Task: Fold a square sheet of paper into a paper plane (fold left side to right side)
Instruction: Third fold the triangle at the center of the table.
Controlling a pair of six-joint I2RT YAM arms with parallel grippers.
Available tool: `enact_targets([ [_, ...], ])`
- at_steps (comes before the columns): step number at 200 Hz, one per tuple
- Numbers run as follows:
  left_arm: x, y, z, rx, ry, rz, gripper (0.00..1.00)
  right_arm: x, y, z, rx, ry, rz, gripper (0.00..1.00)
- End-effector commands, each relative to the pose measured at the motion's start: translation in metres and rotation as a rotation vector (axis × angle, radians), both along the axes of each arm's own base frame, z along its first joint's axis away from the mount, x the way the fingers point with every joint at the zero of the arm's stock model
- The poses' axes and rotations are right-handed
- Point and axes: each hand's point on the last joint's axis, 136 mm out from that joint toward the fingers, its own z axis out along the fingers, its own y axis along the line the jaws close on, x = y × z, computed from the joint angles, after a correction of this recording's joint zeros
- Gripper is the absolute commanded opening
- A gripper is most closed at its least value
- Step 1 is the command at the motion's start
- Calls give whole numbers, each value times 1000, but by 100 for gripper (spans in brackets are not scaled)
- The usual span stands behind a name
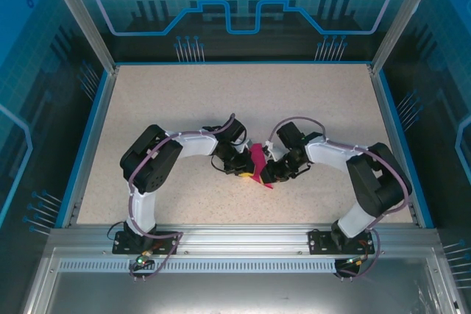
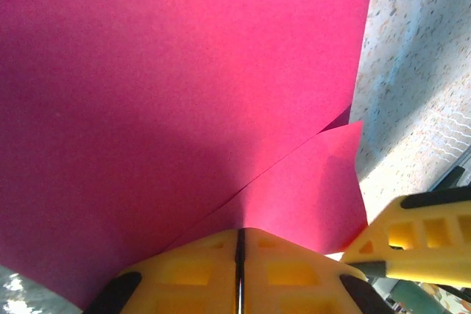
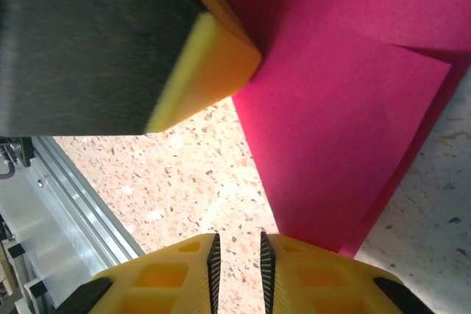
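L gripper (image 2: 239, 234) pinches sheet (image 2: 184, 71); R gripper (image 3: 237, 239) barely apart, empty, sheet just beside. Pinch firm, align edges, then crease.

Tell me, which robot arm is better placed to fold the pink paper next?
Left, probably: the left tool is shut on the thin magenta-pink paper sheet, so it can carry that side over. The right tool stands open beside the paper, gripping nothing.

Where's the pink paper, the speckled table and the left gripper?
pink paper (image 2: 184, 86), left wrist view, middle of the big flap.
speckled table (image 1: 243, 101), top view, bare far part.
left gripper (image 2: 239, 234), left wrist view, where its shut jaws meet.
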Motion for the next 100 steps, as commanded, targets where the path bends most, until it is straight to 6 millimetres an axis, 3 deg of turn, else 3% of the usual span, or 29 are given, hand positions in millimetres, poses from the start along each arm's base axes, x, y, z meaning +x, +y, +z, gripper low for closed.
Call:
enact_targets([
  [1, -15, 22, -33, 133, 55, 9, 10, -4, -1, -5, -14, 39, -7, 24],
  [100, -15, 24, -35, 146, 57, 7, 10, -10, -14, -20, -101, 68, -13, 23],
])
